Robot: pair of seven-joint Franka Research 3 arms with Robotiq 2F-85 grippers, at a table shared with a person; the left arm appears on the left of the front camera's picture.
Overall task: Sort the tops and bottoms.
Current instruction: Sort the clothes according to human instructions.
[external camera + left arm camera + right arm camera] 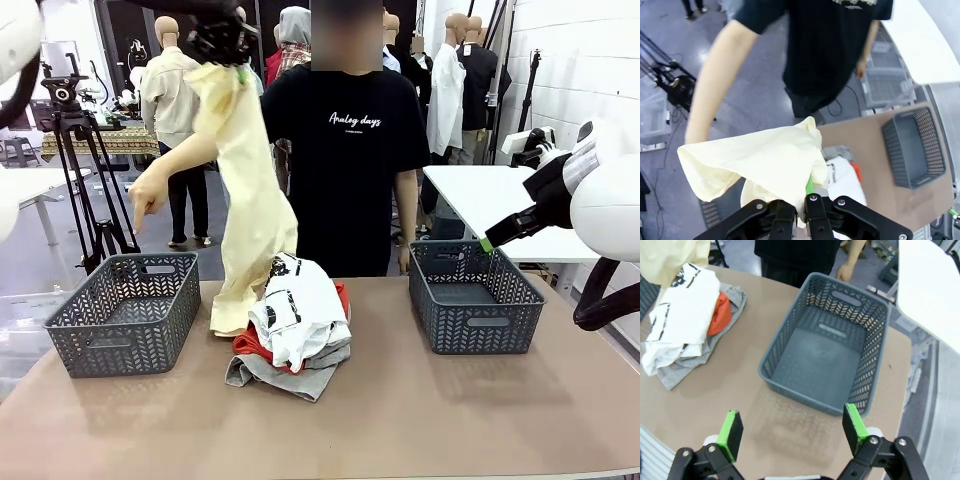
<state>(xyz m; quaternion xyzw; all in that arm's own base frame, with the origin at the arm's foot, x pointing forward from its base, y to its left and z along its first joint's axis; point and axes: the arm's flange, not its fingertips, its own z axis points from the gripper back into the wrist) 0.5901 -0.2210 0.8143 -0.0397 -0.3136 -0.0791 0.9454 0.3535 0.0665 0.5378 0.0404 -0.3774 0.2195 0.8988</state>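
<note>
The left gripper (222, 42) (802, 194) is up high, above the table's left half, its jaws pinched tight on one end of the cream top (255, 200) (765, 160). The top hangs down from it in a long drape, and its lower end reaches the table (420, 420) just beside the pile. In the left wrist view the cloth bunches over the fingers (816, 207), with a sliver of green pad showing through.

The right gripper (497, 233) (792, 427) hovers near the right basket (480, 325) (871, 371), jaws spread wide, holding nothing.

The pile sits mid-table between the baskets. The white T-shirt (300, 310) (682, 315) lies on top, the orange-red top (250, 345) (720, 312) peeks out under it, and a grey garment (290, 378) (695, 360) is at the bottom.

Across the table stands a person, whose hand (148, 198) points a finger down over the left basket (115, 345).
</note>
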